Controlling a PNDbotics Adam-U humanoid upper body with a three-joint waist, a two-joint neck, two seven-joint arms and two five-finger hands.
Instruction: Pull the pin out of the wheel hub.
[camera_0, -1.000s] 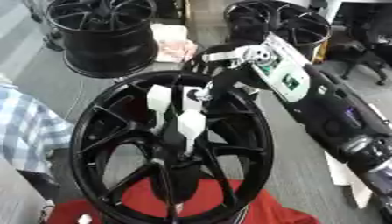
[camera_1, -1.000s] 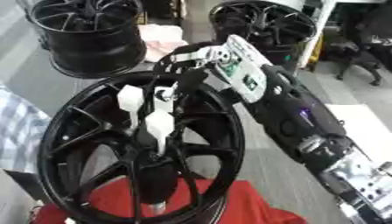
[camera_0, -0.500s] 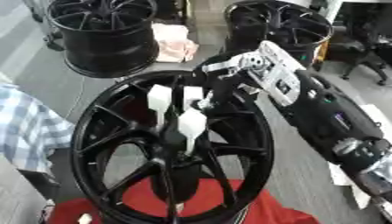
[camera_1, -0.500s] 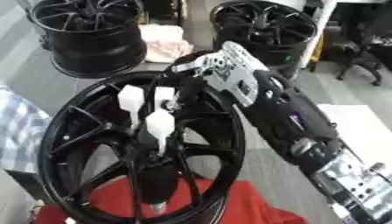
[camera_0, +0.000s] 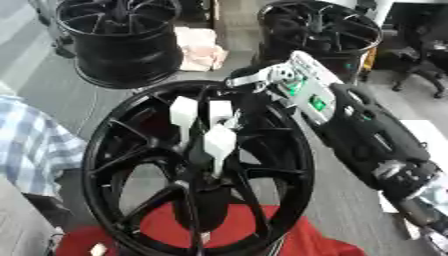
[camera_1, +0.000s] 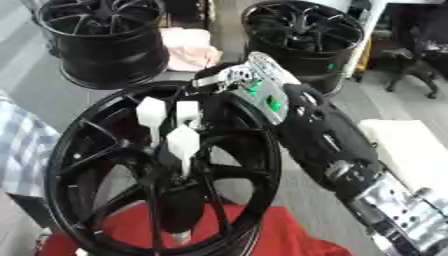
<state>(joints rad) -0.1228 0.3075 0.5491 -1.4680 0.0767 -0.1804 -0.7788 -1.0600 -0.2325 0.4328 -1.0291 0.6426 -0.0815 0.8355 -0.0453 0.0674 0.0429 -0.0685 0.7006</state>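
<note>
Reaching over glossy black spoked wheel hub: right robot hand, fingers partly closed.

Grey floor under red cloth, two black wheels and pinkish bundle.

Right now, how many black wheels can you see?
3: the near wheel hub on the red cloth, one at far left, one at far right. Others may lie out of view.

Glossy black metal wheel hub, red cloth beneath, matt white blocks on it
</note>
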